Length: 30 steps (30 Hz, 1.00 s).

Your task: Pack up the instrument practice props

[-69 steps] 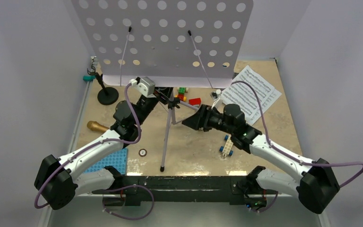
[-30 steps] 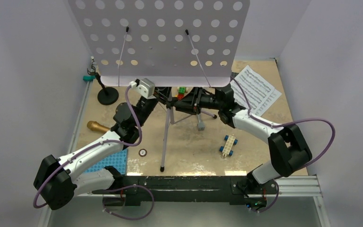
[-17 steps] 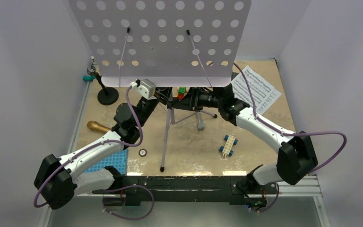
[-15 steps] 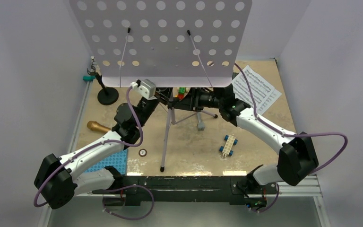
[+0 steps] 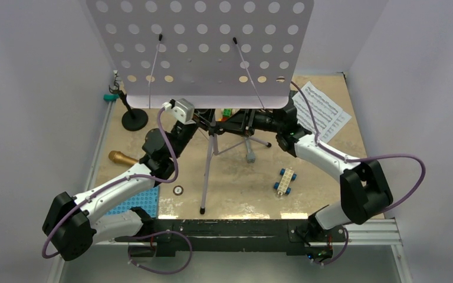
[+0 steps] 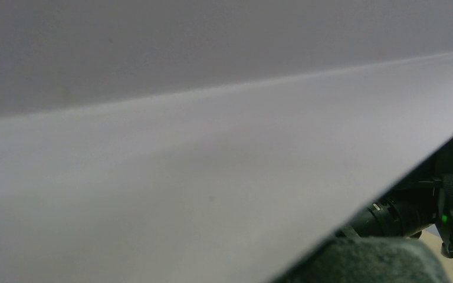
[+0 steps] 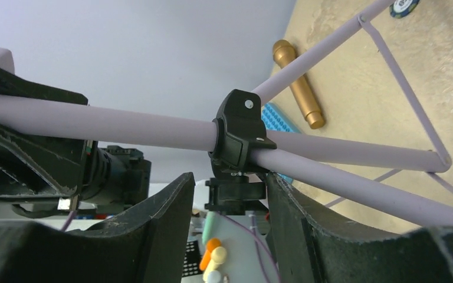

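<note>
The music stand (image 5: 212, 94) is seen upright at the middle of the table (image 5: 242, 183), its perforated desk overhanging both grippers and its legs (image 5: 206, 177) splayed toward the near edge. The coming move is judged to turn on the black collar (image 7: 239, 135) where the legs branch from the pole (image 7: 153, 127). In the right wrist view the collar is found straight ahead of the right gripper (image 7: 227, 183), with the pole's long axis running crosswise to the fingers. That gripper is shown open: its fingers are set either side of the small knob (image 7: 236, 197) under the collar, a gap is left on each side, and nothing is held. The left gripper (image 5: 202, 121) appears to be closed on the pole just beyond the collar, on the side away from the legs, so the stand is taken to be steadied by it. The right arm is thus placed nearest the knob. The table is smooth and hard, so the leg tips can be expected to slide if the stand is pushed. Room is tight, with walls close on three sides and toy bricks (image 5: 283, 181) scattered near the legs. The gold microphone (image 5: 121, 158), the mic stand (image 5: 134, 119) and the sheet music (image 5: 321, 112) are seen lying well apart from both grippers, not yet packed.
</note>
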Each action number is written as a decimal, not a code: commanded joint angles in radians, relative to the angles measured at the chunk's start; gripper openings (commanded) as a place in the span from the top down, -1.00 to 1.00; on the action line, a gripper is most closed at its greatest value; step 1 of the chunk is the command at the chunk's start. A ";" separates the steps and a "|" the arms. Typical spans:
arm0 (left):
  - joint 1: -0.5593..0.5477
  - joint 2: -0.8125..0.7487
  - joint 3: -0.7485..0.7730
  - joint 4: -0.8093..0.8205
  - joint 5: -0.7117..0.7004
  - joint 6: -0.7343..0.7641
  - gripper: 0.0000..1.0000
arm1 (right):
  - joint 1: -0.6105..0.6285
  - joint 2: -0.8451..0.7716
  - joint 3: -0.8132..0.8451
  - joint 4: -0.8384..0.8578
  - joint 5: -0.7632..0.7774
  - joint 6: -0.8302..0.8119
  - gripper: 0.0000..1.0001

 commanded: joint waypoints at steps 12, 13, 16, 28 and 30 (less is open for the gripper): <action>-0.004 0.016 -0.037 -0.142 0.013 0.010 1.00 | 0.009 -0.002 0.066 -0.102 -0.061 0.014 0.02; -0.004 0.019 -0.034 -0.142 0.017 0.007 1.00 | 0.010 0.009 0.074 -0.099 -0.066 0.021 0.10; -0.008 0.023 -0.035 -0.142 0.020 0.004 1.00 | 0.011 0.035 0.094 -0.069 -0.073 0.048 0.39; -0.019 0.035 -0.036 -0.147 0.010 0.003 1.00 | 0.049 0.016 0.176 -0.173 -0.052 -0.263 1.00; -0.018 0.036 -0.037 -0.146 0.003 -0.008 1.00 | 0.102 -0.030 0.174 -0.285 0.090 -0.498 1.00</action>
